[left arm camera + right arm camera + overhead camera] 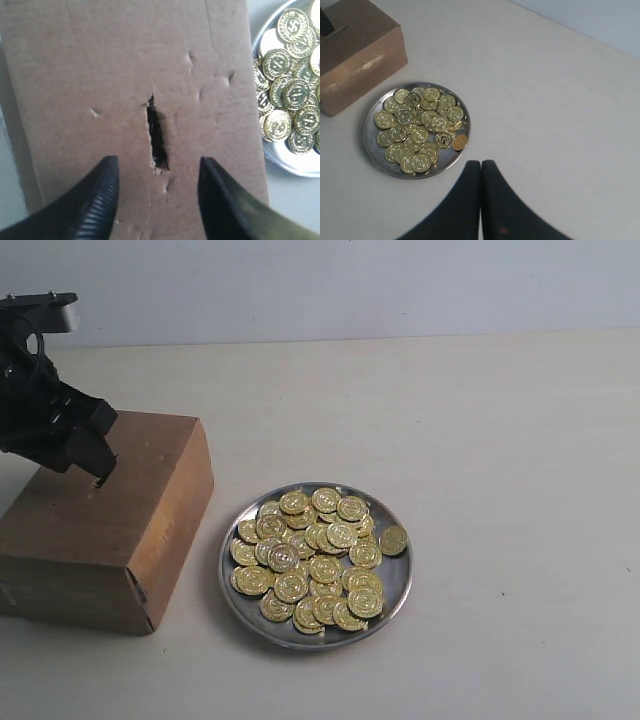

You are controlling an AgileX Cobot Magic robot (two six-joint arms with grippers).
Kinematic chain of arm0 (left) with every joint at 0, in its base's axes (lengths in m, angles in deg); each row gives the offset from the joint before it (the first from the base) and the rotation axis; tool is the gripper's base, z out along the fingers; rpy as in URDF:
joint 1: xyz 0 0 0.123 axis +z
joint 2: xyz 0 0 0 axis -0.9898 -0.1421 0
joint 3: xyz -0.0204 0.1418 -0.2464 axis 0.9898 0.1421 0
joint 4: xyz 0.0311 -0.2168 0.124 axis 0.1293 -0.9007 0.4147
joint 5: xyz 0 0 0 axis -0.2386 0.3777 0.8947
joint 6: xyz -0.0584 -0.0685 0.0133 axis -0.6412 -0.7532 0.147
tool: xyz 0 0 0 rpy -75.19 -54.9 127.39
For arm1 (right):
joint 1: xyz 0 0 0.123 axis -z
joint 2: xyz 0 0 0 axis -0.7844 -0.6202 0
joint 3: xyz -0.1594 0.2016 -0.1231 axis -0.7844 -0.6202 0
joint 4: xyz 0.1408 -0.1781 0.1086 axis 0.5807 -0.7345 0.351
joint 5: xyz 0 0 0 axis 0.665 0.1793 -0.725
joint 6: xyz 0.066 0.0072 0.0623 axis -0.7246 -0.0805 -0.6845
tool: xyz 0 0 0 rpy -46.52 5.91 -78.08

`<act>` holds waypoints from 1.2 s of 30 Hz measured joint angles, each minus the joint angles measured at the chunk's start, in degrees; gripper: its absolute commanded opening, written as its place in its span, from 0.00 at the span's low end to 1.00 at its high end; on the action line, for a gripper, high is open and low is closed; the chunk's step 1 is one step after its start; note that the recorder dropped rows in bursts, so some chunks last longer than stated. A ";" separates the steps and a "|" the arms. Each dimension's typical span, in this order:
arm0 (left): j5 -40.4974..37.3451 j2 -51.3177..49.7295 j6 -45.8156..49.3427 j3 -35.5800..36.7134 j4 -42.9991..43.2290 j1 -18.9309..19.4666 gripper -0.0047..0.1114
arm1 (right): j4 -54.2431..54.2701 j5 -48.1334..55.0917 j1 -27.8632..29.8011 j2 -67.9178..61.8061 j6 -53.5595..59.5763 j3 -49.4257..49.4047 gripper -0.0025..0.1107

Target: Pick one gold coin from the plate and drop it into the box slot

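On the box [100, 75], slot [157, 135] lengthwise between fingers [97, 200]

Light: bright, soft and even over the pale table [500, 440]; it probably comes from overhead.
Shadows: only a thin dark edge under the plate [392, 602] and a faint band beside the box [170, 510].
Glare: the coins [325, 568] glint; in the left wrist view the bare plate metal washes out white.
Focus: the left gripper [158, 162] is soft up close, the slot [157, 140] fairly sharp.
Exposure: the right gripper [480, 164] reads flat black, without detail.
Grain: the exterior view is slightly soft.
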 measured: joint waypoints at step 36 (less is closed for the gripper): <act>35.24 87.33 43.10 63.19 -57.57 -3.00 0.05 | 10.76 -66.90 0.00 42.93 -3.25 -59.32 0.02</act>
